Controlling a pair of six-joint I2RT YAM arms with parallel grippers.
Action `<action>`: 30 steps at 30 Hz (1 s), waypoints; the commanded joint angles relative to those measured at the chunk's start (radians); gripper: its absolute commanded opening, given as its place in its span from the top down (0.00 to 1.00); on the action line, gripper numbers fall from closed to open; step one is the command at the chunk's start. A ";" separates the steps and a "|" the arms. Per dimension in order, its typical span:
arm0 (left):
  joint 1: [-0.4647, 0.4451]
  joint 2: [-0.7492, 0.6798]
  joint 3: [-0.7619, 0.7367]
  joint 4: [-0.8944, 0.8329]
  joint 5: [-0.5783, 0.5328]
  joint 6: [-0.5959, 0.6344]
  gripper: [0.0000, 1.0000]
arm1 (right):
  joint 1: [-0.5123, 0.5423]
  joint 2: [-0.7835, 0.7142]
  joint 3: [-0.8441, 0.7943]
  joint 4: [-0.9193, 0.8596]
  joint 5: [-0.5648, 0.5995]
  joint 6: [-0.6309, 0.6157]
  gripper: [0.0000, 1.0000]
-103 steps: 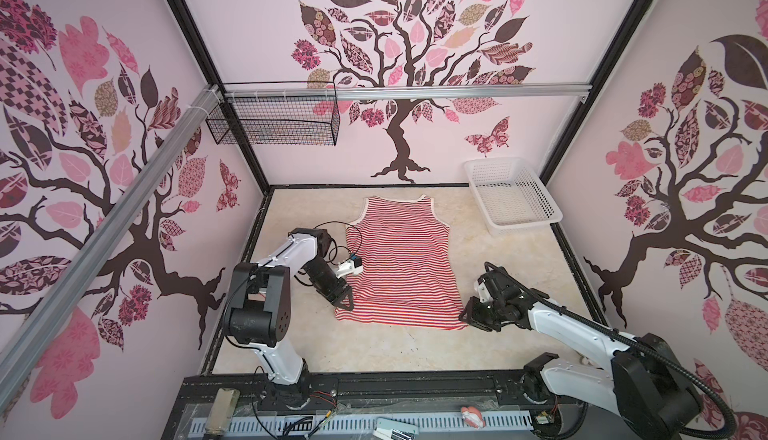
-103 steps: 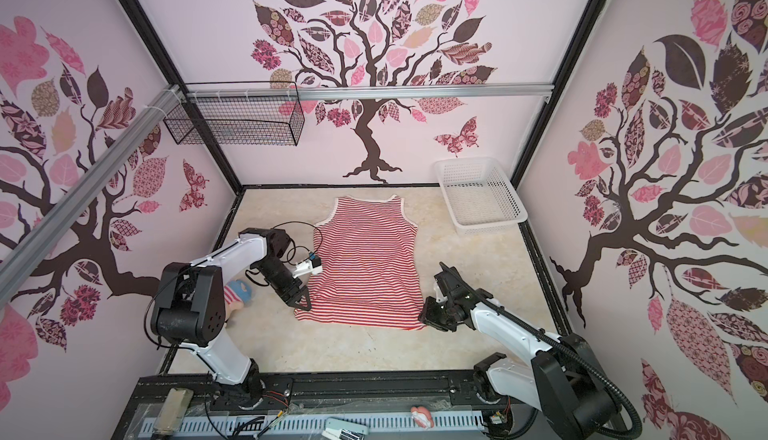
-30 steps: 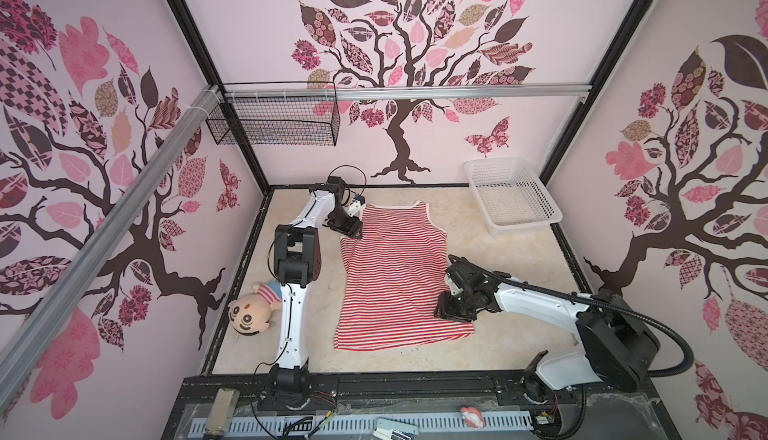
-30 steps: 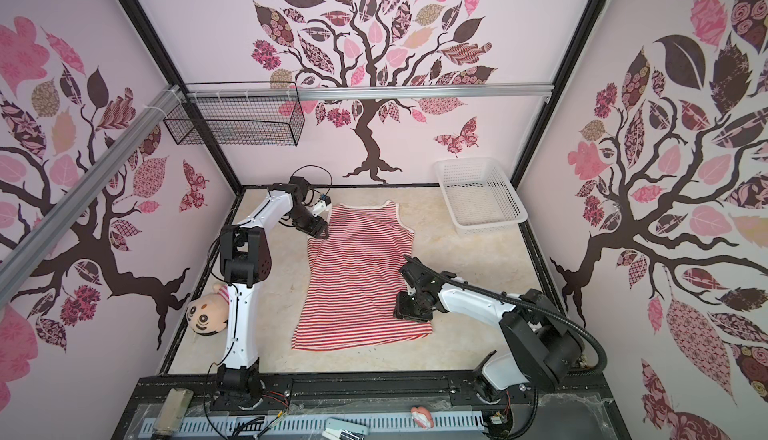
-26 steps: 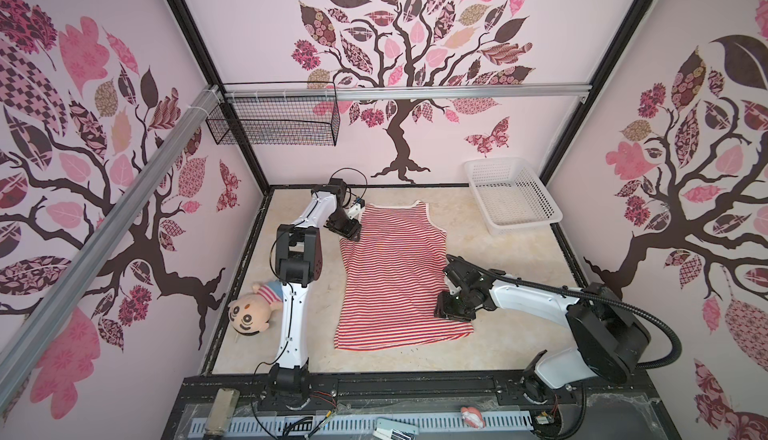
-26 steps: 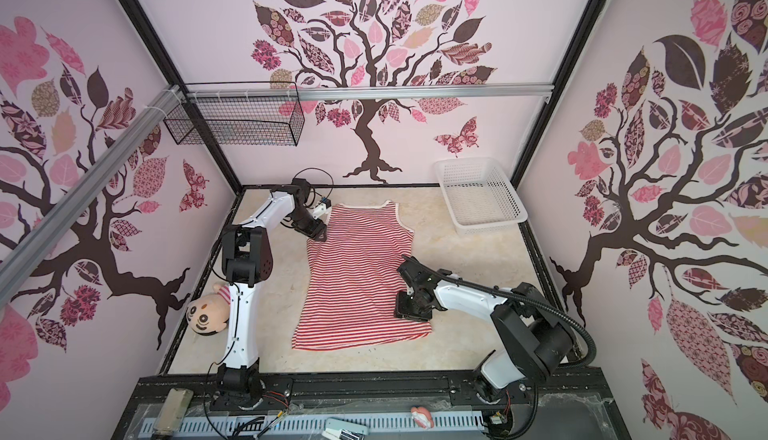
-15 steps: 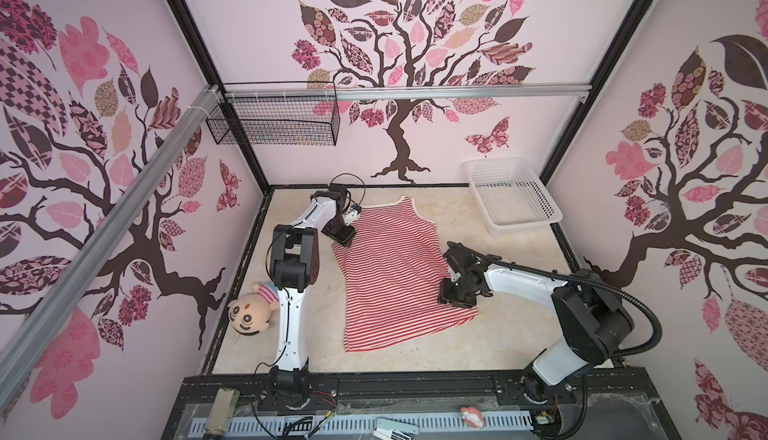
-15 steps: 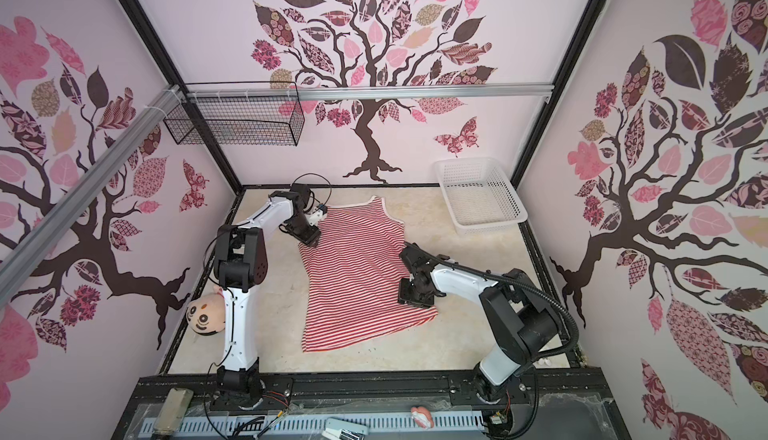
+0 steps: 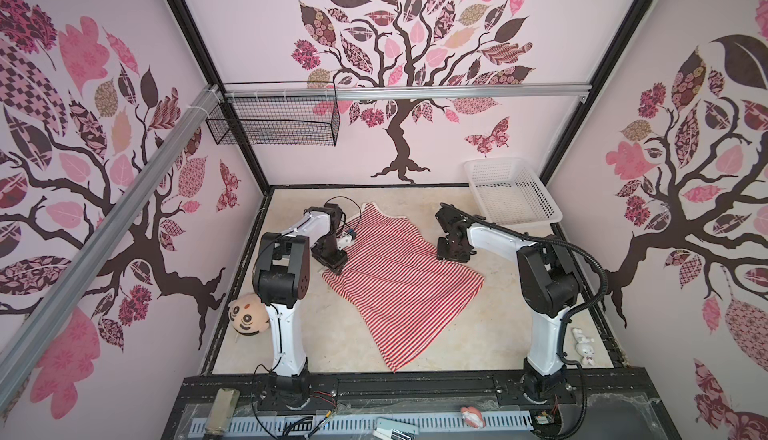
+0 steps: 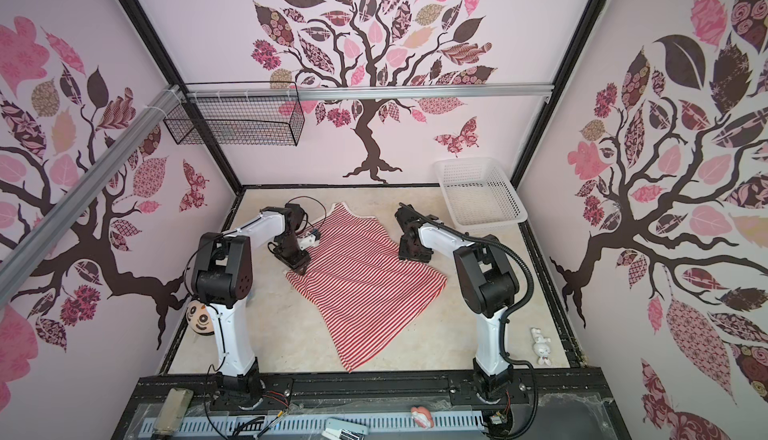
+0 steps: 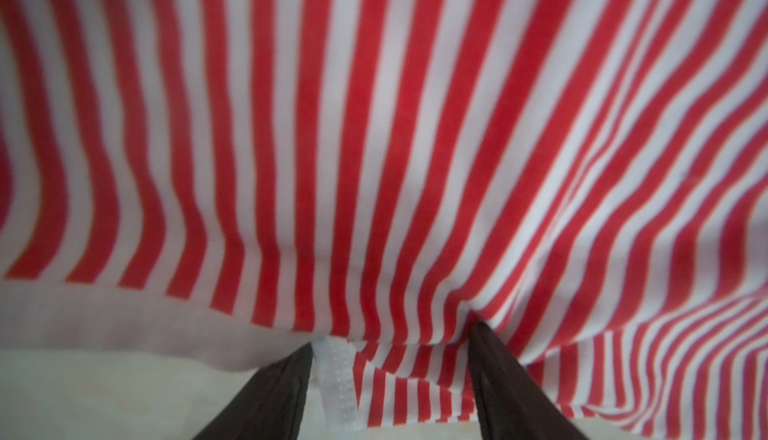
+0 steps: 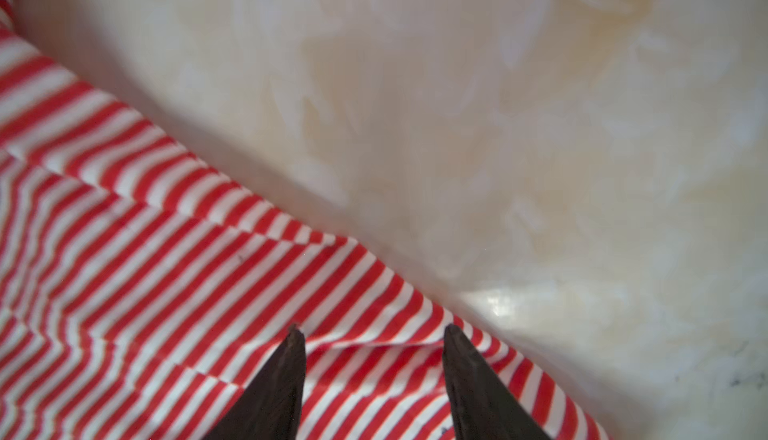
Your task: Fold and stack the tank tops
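Working on the marbled table [image 9: 519, 325], we have one tank top [image 9: 399, 280] spread flat and skewed across the middle in both top views, its hem corner pointing at the near edge and its neck toward the back wall. We judge it light, thin and limp: it will drape and drag rather than hold a shape, and the small ridges beside our fingers in both wrist views suggest it bunches readily under a push. The white ribbed trim [image 11: 336, 375] at the armhole looks the firmest place to take hold, so we would pinch there, or at a doubled side edge, taking both layers at once. Our left gripper [image 9: 334, 265] sits at the left edge near the armhole; in the left wrist view its fingers [image 11: 274, 392] stand apart astride trim and stripes, with no pinch showing. Our right gripper [image 9: 453, 253] is at the right edge; its fingers [image 12: 282, 379] are likewise spread over the cloth border, nothing clamped. A white basket [image 9: 511, 192] waits in the far right corner, and a plush doll [image 9: 248, 315] lies beside the left arm's base.
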 commanded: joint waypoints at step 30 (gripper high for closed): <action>0.033 0.494 0.920 0.252 0.319 -0.271 0.28 | 0.090 -0.254 -0.478 0.117 -0.093 0.116 0.41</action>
